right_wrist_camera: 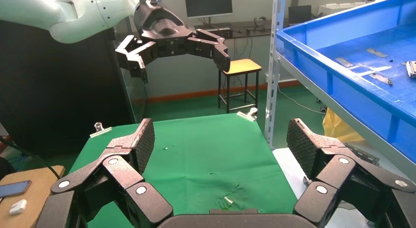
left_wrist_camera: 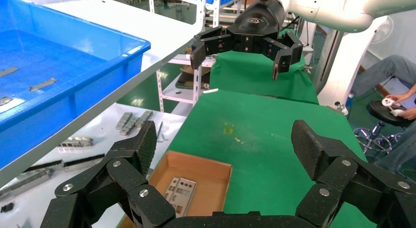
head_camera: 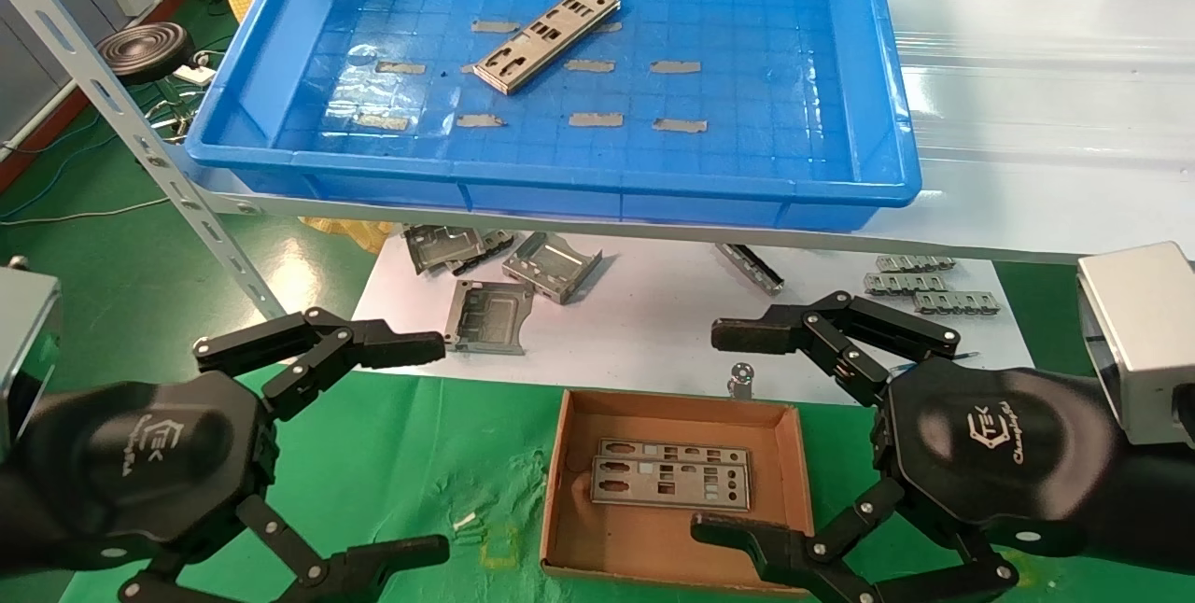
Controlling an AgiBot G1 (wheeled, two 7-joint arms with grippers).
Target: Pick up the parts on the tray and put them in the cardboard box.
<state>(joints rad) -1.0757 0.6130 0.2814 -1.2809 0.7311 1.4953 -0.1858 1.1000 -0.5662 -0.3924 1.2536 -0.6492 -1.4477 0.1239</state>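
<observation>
Leaving one part (head_camera: 546, 36) on the tray (head_camera: 878, 71). Two plates (head_camera: 672, 472) lying inside the cardboard box (head_camera: 560, 491). Left tool (head_camera: 411, 444) and right tool (head_camera: 738, 430) flanking that box, both spread open, empty.

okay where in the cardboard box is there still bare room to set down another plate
In the cardboard box, the two plates lie stacked mid-floor toward the left wall. Bare strips run along the right wall, the far wall and the near wall. The right gripper hangs open at the right side, crowding it; the left gripper is open, clear of the box.

right gripper (right_wrist_camera: 220, 154) jaws wide, over green cloth (right_wrist_camera: 206, 154)
</observation>
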